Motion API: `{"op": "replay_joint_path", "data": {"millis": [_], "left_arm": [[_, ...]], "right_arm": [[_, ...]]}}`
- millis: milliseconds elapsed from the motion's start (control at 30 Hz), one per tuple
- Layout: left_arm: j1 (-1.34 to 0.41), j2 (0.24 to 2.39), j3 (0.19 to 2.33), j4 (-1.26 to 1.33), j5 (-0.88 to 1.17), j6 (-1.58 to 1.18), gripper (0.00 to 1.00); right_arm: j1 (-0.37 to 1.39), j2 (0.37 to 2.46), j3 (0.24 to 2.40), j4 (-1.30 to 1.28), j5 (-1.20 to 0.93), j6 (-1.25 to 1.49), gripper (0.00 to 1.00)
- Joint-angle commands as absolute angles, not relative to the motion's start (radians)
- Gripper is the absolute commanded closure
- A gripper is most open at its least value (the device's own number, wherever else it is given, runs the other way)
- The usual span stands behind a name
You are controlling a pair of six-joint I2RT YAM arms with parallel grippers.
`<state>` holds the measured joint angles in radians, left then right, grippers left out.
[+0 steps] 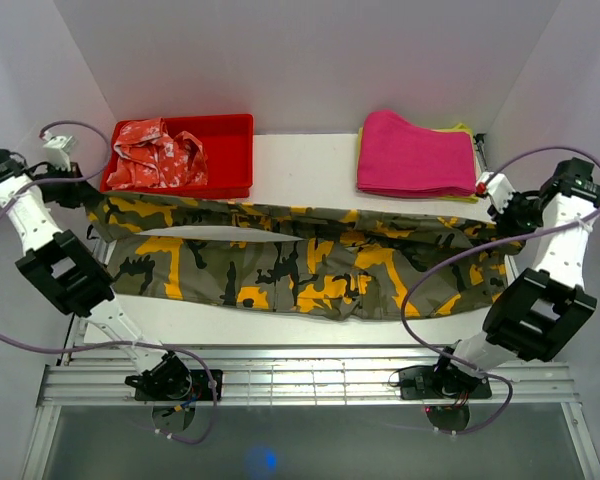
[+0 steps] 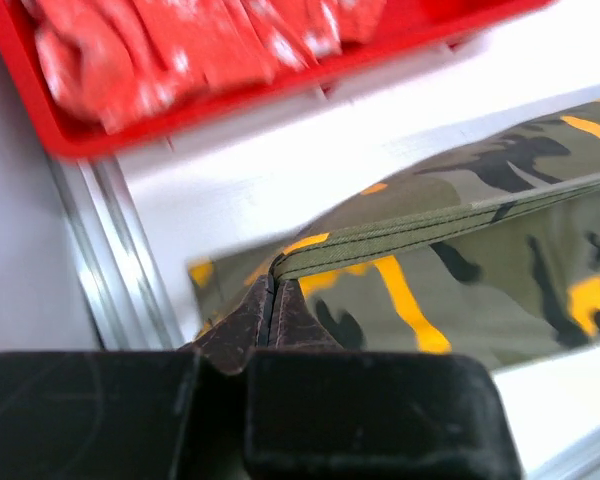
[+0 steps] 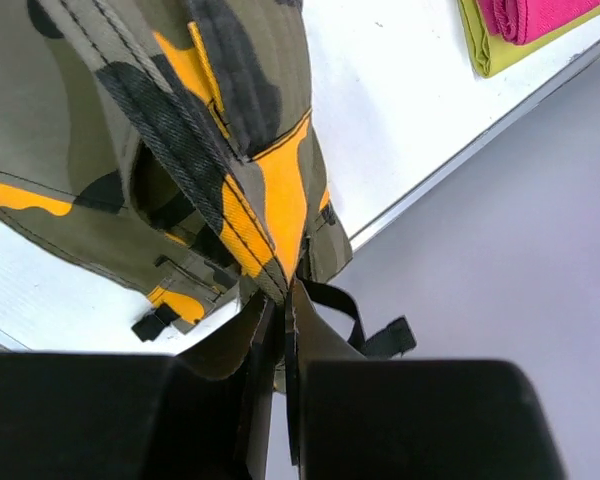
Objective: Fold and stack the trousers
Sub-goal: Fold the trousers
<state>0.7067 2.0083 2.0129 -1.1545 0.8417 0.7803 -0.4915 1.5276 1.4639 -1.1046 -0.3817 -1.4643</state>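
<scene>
The camouflage trousers (image 1: 280, 262) lie lengthwise across the white desk (image 1: 305, 160), with their far edge taut between 2 grips. The left claw (image 2: 270, 305) is clamped on 1 end's hem, and the right claw (image 3: 288, 300) pinches the other end.

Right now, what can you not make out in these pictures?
Top view: yellow-green cloth, mostly hidden under the pink cloth.
Left wrist view: red-and-white garment, blurred and cut off by the top edge.
Right wrist view: the trousers, cut off by the left and top edges.

My arms reach outward to each side; left gripper (image 2: 270, 288) and right gripper (image 3: 288, 292) both pinch the trousers (image 1: 280, 265).
</scene>
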Motion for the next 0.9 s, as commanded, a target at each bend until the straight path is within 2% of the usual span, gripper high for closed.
{"op": "replay_joint_path", "data": {"millis": [0,100,167,233,333,433,600,867], "left_arm": [[0.942,1.864,1.866,-1.087,0.844,0.989,1.00],[0.969,1.803,1.676,-1.114,0.789,1.184,1.00],[0.969,1.778,1.469,-1.083,0.720,1.259,1.00],[0.969,1.766,1.300,-1.010,0.671,1.279,1.00],[0.969,1.789,1.169,-0.856,0.578,1.266,1.00],[0.968,1.836,1.155,-0.807,0.511,1.218,1.00],[0.968,1.862,1.228,-0.799,0.492,1.177,1.00],[0.921,1.810,1.460,-0.931,0.630,1.135,1.00]], "right_arm": [[-0.642,1.442,1.346,-1.046,-0.270,-1.649,0.92],[-0.658,1.387,1.148,-0.997,-0.235,-1.715,0.92],[-0.657,1.361,1.045,-0.965,-0.215,-1.726,0.92],[-0.652,1.330,0.876,-0.879,-0.163,-1.761,0.92],[-0.653,1.312,0.685,-0.734,-0.068,-1.813,0.92],[-0.653,1.324,0.634,-0.668,-0.043,-1.810,0.92],[-0.652,1.402,0.718,-0.683,-0.058,-1.732,0.92],[-0.652,1.442,0.815,-0.727,-0.074,-1.692,0.92]]}}
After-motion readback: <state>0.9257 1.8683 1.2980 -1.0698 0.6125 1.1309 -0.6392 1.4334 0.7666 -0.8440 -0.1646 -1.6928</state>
